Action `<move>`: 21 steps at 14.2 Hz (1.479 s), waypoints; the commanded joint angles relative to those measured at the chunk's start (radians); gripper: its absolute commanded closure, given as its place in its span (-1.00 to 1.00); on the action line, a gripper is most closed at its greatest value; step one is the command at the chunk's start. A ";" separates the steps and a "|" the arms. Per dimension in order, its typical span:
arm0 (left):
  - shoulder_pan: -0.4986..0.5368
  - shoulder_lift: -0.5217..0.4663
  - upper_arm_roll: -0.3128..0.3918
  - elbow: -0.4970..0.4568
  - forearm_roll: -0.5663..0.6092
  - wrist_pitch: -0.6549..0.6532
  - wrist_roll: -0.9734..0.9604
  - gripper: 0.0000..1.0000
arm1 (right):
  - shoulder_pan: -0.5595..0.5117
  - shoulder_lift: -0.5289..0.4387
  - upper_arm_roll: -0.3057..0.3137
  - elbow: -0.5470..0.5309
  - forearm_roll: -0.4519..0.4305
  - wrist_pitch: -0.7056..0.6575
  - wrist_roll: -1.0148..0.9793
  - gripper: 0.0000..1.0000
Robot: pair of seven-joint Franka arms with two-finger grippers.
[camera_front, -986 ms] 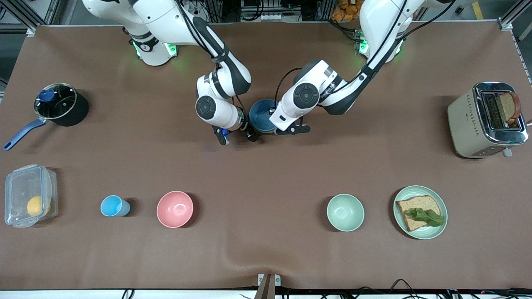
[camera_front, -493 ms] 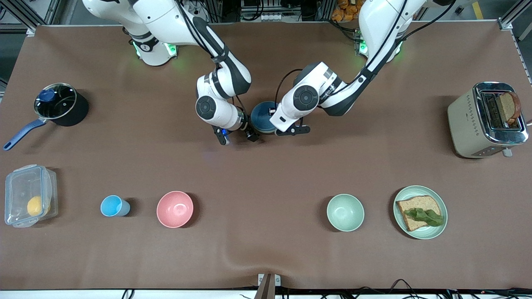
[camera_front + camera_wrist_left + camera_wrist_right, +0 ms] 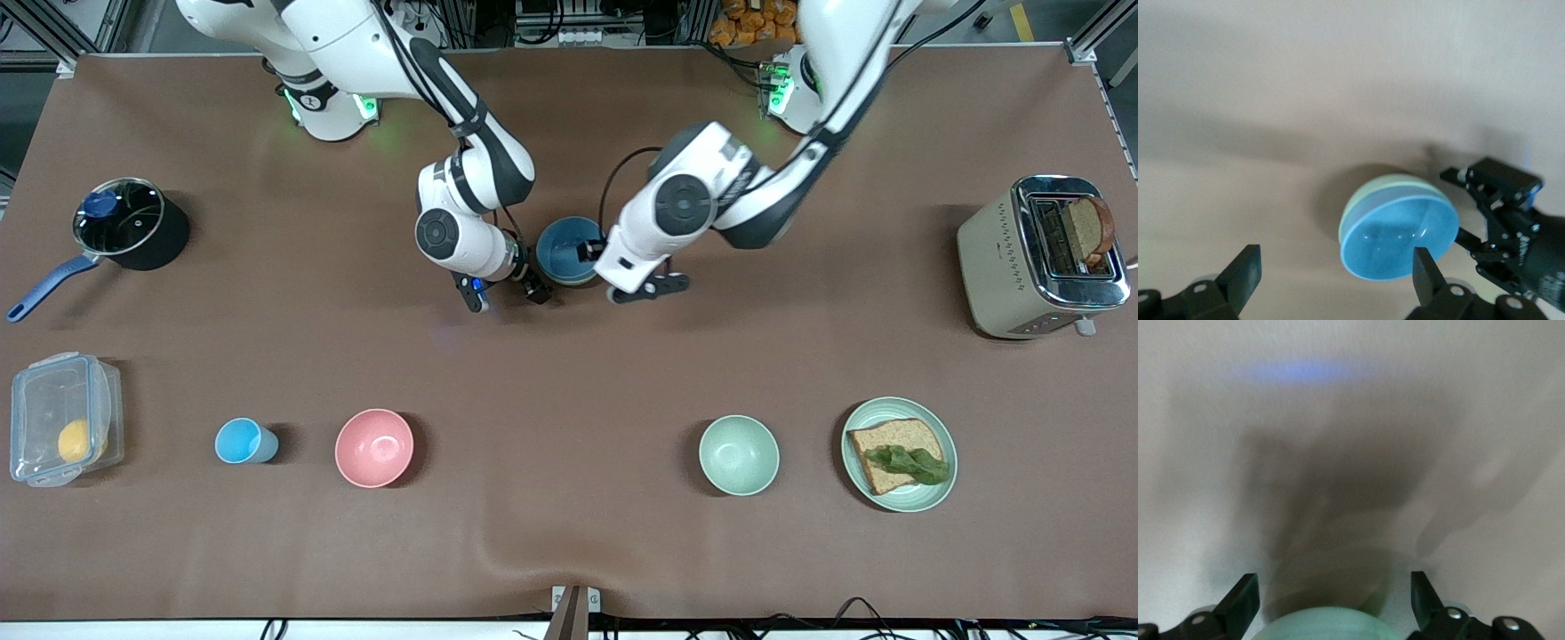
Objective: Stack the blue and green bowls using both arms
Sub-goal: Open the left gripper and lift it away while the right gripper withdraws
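Your brown counter (image 3: pixel 569 373) carries the blue bowl (image 3: pixel 1399 239) nested in the green bowl (image 3: pixel 1358 203); left hand (image 3: pixel 1335 280) and right hand (image 3: pixel 1331 603) both gape empty beside them.

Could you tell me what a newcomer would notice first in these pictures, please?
The two arms meeting mid-table over the blue bowl, which sits nested in the green bowl. The left tool hangs open just above the stack; the right tool is open beside it. Next, the toaster with bread, at the left arm's end.
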 commanded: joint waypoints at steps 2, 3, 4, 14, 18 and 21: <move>0.120 -0.084 -0.002 0.133 0.070 -0.186 0.009 -1.00 | -0.096 -0.082 -0.035 -0.015 0.003 -0.160 -0.146 -1.00; 0.149 -0.096 -0.002 0.173 0.084 -0.244 0.038 -1.00 | -0.110 -0.098 -0.055 -0.015 0.003 -0.197 -0.192 -1.00; 0.183 -0.109 -0.001 0.205 0.092 -0.298 0.087 -1.00 | -0.119 -0.113 -0.084 -0.014 0.001 -0.242 -0.230 -1.00; 0.399 -0.244 0.001 0.241 0.250 -0.364 0.481 -1.00 | -0.367 -0.210 -0.226 0.089 -0.176 -0.710 -0.571 -1.00; 0.455 -0.277 -0.004 0.242 0.231 -0.437 0.650 -1.00 | -0.480 -0.213 -0.218 0.267 -0.373 -0.884 -0.600 -1.00; 0.424 -0.320 0.084 0.238 0.202 -0.481 0.754 -1.00 | -0.532 -0.268 -0.180 0.348 -0.488 -0.945 -0.753 -1.00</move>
